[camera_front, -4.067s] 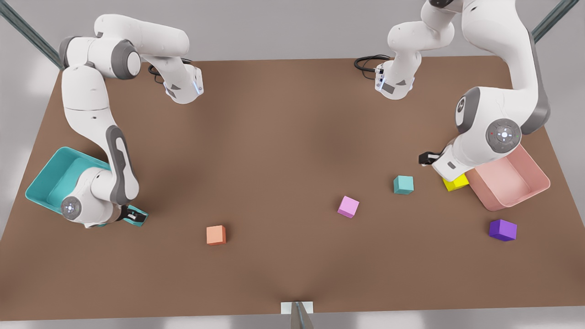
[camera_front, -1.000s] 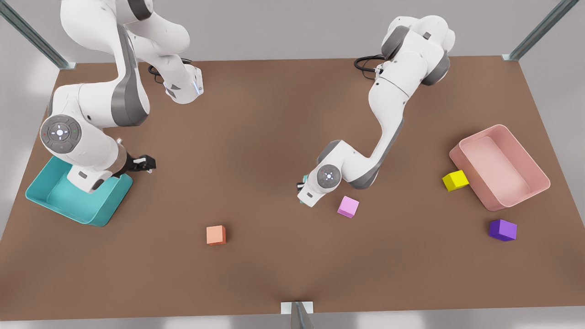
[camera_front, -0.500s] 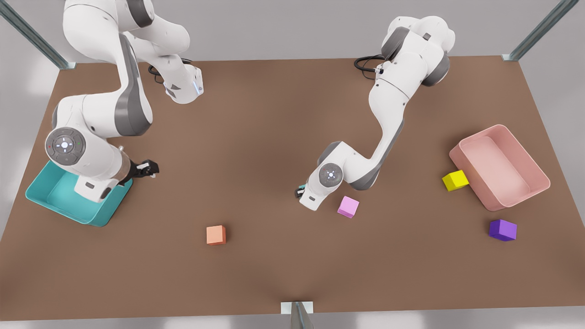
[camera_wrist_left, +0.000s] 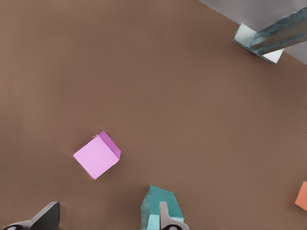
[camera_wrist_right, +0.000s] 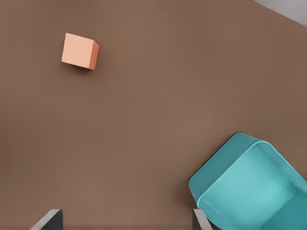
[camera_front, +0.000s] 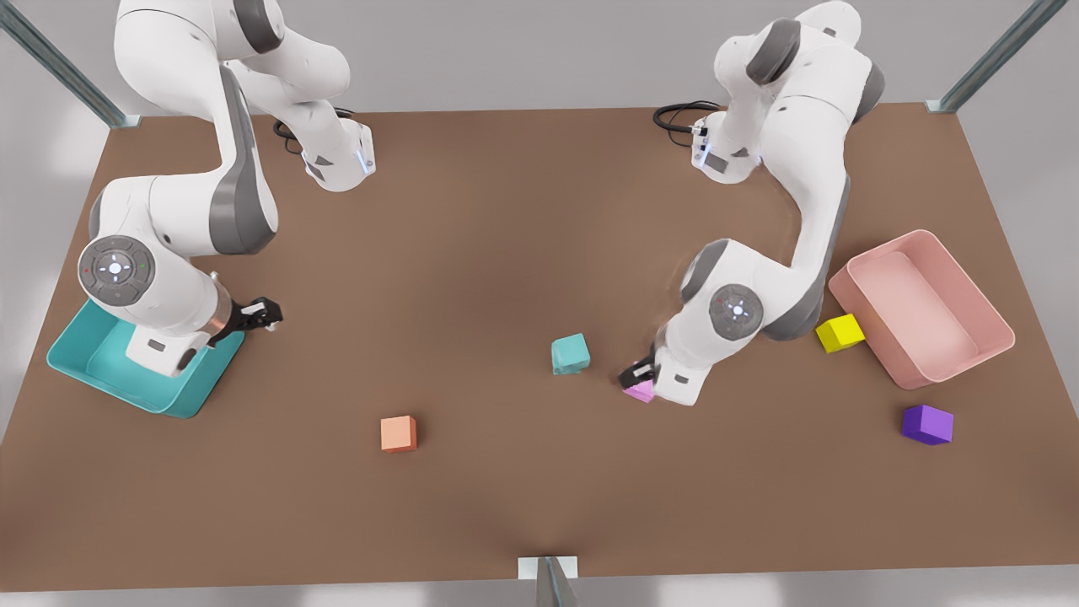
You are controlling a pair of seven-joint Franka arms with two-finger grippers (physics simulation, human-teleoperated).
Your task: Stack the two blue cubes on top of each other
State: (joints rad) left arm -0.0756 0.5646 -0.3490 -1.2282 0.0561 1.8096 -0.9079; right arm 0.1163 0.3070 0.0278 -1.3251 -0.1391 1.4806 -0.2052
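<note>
Two blue cubes stand stacked on the brown table [camera_front: 506, 236] near its middle. In the left wrist view this stack lies just past one finger [camera_wrist_left: 165, 219] of my left gripper. My left gripper [camera_front: 636, 374] hangs open over the pink cube [camera_front: 641, 390], to the front view's right of the stack. In its own view the left gripper [camera_wrist_left: 108, 208] has nothing between its fingers. My right gripper [camera_front: 257, 314] waits open beside the teal bin [camera_front: 84, 354].
An orange cube [camera_front: 398, 433] lies toward the table's front; it is also in the right wrist view, orange cube [camera_wrist_right: 79, 51], away from the teal bin [camera_wrist_right: 249, 191]. A yellow cube [camera_front: 840, 332] touches the pink bin [camera_front: 995, 337]. A purple cube [camera_front: 926, 424] sits below them.
The left arm has let go of the top blue cube and swung toward the front view's right, over the pink cube. The blue stack now stands uncovered. The right arm barely shifted.
</note>
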